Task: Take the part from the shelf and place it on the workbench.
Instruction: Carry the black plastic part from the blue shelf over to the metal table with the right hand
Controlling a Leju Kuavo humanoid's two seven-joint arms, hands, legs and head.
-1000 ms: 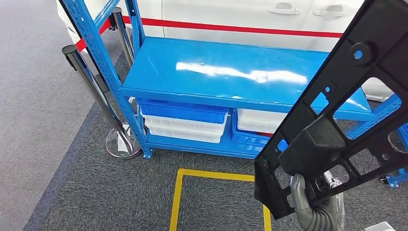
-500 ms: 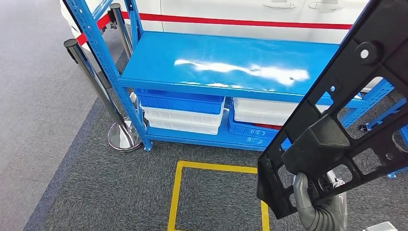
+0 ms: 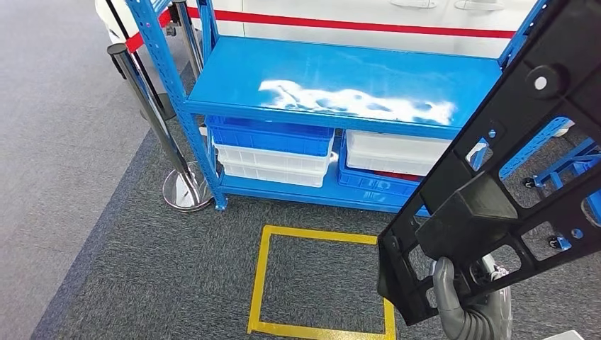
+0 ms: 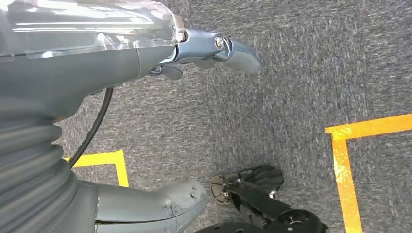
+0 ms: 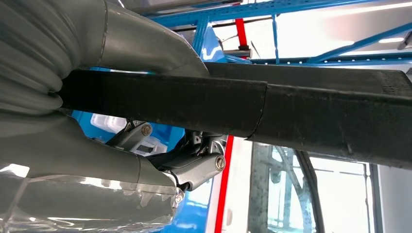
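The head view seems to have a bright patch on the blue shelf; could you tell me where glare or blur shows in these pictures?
Head view: a white glare streak lies across the blue shelf top; the black part reads sharp. Right wrist view: the background behind the part is blown out white, and the right hand is close and soft. Left wrist view: the left hand carries glare on its clear cover; the carpet looks grainy.
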